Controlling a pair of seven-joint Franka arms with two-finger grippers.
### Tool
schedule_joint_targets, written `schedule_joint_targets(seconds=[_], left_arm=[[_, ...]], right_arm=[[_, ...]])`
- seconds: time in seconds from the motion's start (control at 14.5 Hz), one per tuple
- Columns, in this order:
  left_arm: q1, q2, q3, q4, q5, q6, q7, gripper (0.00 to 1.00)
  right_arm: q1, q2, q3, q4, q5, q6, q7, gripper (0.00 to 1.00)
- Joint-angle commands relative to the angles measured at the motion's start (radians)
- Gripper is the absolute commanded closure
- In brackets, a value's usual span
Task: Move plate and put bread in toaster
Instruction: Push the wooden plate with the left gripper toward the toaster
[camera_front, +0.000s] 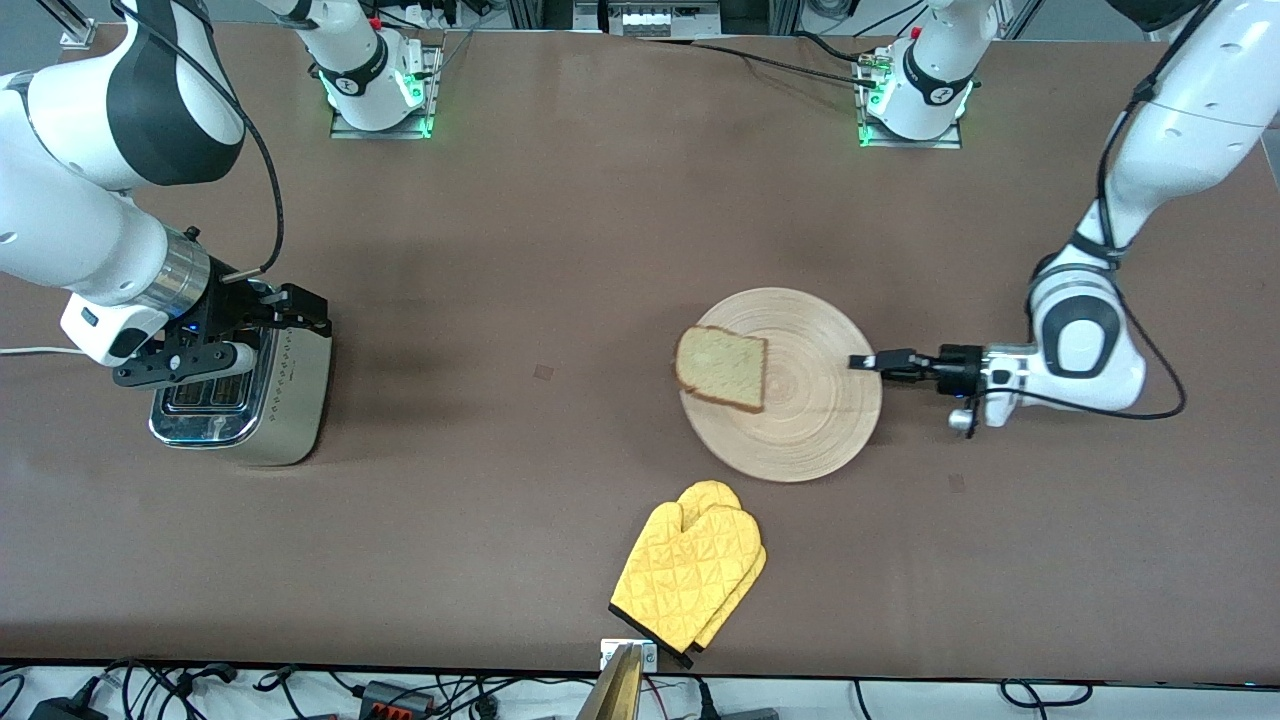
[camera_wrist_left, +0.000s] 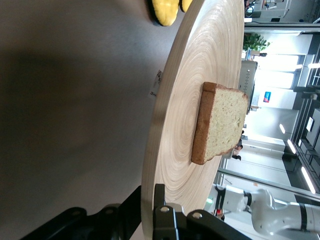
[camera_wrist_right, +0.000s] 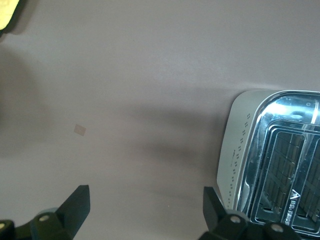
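The right gripper (camera_front: 268, 322) hangs over the toaster (camera_front: 250, 400) at the right arm's end of the worktop (camera_front: 560, 220), fingers spread wide. A yellow mitt (camera_front: 690, 570) lies nearer the front camera than the plate (camera_front: 800, 420). The bread (camera_front: 722, 367) rests on the plate. The left gripper (camera_front: 862, 362) pinches the plate's rim.
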Motion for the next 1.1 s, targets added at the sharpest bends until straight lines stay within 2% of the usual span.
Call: schedule_joint_targets(seconds=[0.0, 0.21, 0.28, 0.41, 0.69, 0.97, 1.04], left_arm=[[-0.095, 0.011, 0.000, 0.012, -0.128, 0.042, -0.022, 0.99], [-0.168, 0.005, 0.000, -0.024, -0.272, 0.061, -0.031, 0.99], [-0.184, 0.006, -0.001, -0.027, -0.282, 0.080, -0.025, 0.99], [-0.239, 0.006, -0.004, -0.027, -0.326, 0.168, -0.024, 0.99], [-0.360, 0.006, -0.003, -0.017, -0.479, 0.248, -0.014, 0.99], [-0.420, 0.012, -0.003, 0.006, -0.506, 0.255, -0.014, 0.99], [-0.437, 0.012, -0.001, 0.006, -0.507, 0.295, -0.014, 0.99]], right_arm=[[-0.003, -0.001, 0.000, 0.001, -0.005, 0.006, 0.001, 0.00], [-0.004, -0.001, -0.001, -0.001, -0.006, 0.005, 0.001, 0.00], [-0.004, -0.001, -0.001, -0.001, -0.006, 0.005, 0.001, 0.00], [-0.006, -0.001, -0.003, -0.005, -0.006, 0.005, 0.001, 0.00], [-0.010, -0.004, -0.003, -0.010, -0.006, 0.005, 0.001, 0.00], [-0.010, -0.004, -0.003, -0.012, -0.006, 0.005, 0.001, 0.00], [-0.010, -0.004, -0.003, -0.012, -0.006, 0.005, 0.001, 0.00]])
